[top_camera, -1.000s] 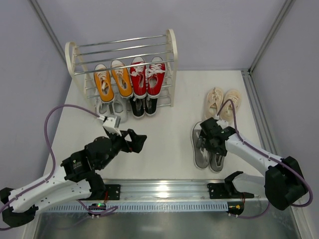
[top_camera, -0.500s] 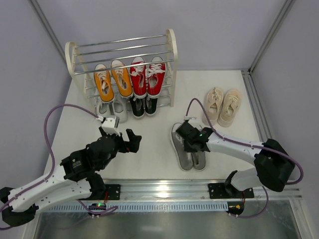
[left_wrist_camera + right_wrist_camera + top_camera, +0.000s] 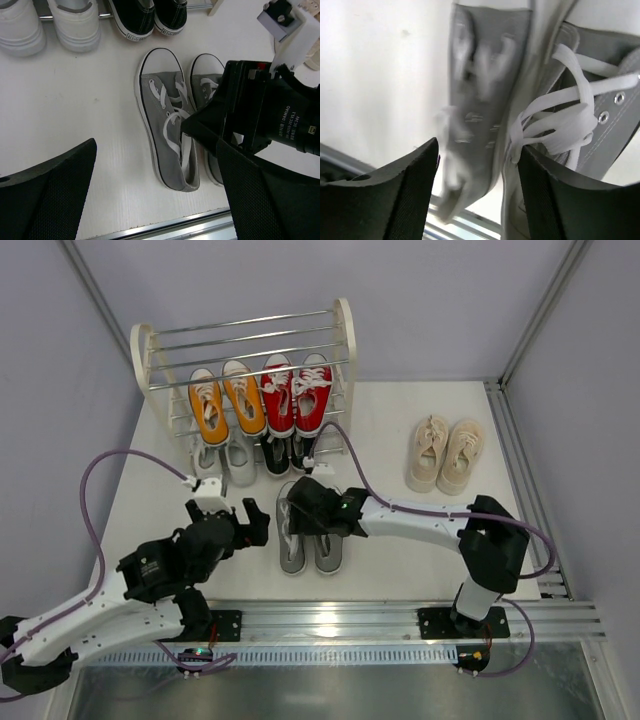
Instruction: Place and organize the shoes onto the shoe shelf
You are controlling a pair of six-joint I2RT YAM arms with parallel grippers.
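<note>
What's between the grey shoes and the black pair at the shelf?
Only bare white table lies between the grey shoes and the black pair, clear in the left wrist view. From above, the right arm hides part of that strip.

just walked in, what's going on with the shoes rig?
The right end effector reaches across the table and is down on the grey pair in front of the shelf. Its fingers straddle part of one shoe, but a grip can't be confirmed. The left end effector hovers open beside them, holding nothing. The orange, red, white and black pairs are on the shelf. The beige pair sits on the table at right.
</note>
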